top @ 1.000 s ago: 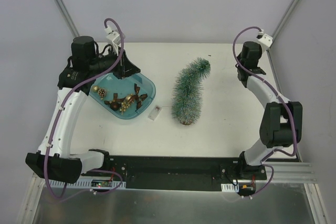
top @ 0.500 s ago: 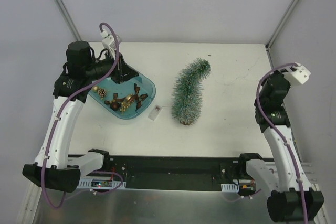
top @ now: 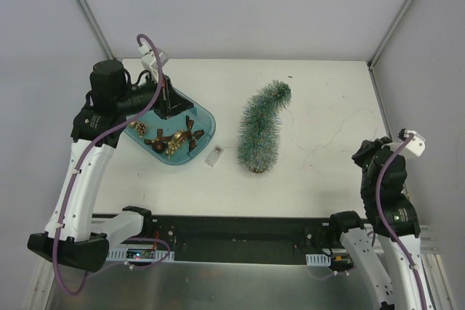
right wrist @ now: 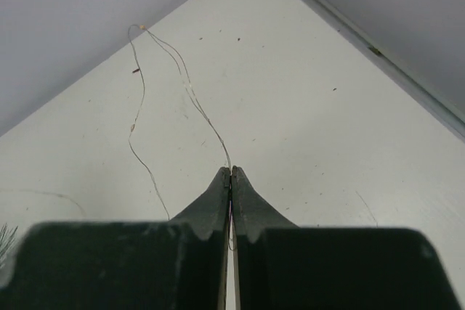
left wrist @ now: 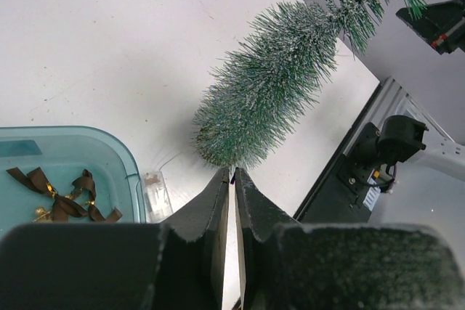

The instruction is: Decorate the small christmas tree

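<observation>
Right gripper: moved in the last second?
Yes. The right gripper has pulled back from the far right corner of the table toward its near edge.

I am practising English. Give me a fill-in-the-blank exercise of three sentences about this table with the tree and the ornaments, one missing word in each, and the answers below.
1. The brown ribbons lie inside the teal ____.
2. The small clear box lies on the table between that container and the small christmas ____.
3. The right pincer is shut on a thin ____ that trails over the table.

Missing words: tray; tree; wire.
</observation>
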### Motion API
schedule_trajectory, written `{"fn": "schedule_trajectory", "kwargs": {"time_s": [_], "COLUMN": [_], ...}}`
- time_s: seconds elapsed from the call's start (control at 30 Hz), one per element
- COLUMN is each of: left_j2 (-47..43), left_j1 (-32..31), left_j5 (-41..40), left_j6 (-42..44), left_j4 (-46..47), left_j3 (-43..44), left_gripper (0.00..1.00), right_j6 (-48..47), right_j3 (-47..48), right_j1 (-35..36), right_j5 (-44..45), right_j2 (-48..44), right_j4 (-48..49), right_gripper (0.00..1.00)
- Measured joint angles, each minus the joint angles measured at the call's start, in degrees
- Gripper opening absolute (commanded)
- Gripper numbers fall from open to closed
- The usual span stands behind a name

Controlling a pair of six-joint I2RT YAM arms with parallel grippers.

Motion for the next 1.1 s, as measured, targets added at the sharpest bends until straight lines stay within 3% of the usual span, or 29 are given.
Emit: {"fn": "schedule_trajectory", "kwargs": {"time_s": [0.17, 0.43, 0.53, 0.73, 0.9, 1.0, 1.1], "left_j2": [0.0, 0.0, 0.4, 2.6, 5.1, 7.4, 9.1], "left_j1": [-1.4, -4.3, -6.8, -14.3, -17.5, -20.1, -23.7], "left_j5": [-0.8, -3.9, -5.6, -9.2, -7.9, -4.4, -0.2], "left_j6": [0.0, 3.9, 7.2, 14.0, 15.8, 16.4, 17.2], "left_j4": [-0.2, -3.3, -6.4, -14.0, -17.1, -18.3, -19.2], "left_j3": [0.0, 0.5, 2.2, 10.4, 15.5, 17.9, 18.6], "left_gripper": [0.07, 0.09, 0.1, 0.15, 0.29, 0.5, 0.66], "right_j6": [0.1, -0.9, -0.9, -1.0, 0.3, 1.0, 1.2], "right_j3": [2.6, 6.8, 9.5, 11.9, 9.9, 8.7, 8.5], "right_j1": [1.7, 2.0, 2.0, 2.0, 2.1, 2.1, 2.1], "right_j5": [-12.0, -47.8, -55.5, -59.7, -65.4, -69.0, -71.0], "right_j2": [-1.8, 1.5, 2.5, -0.7, -9.8, -12.2, -12.1], "right_j4": [-7.8, -13.5, -16.2, -21.4, -17.9, -15.3, -13.8], "right_gripper": [0.01, 0.01, 0.01, 0.01, 0.01, 0.01, 0.01]}}
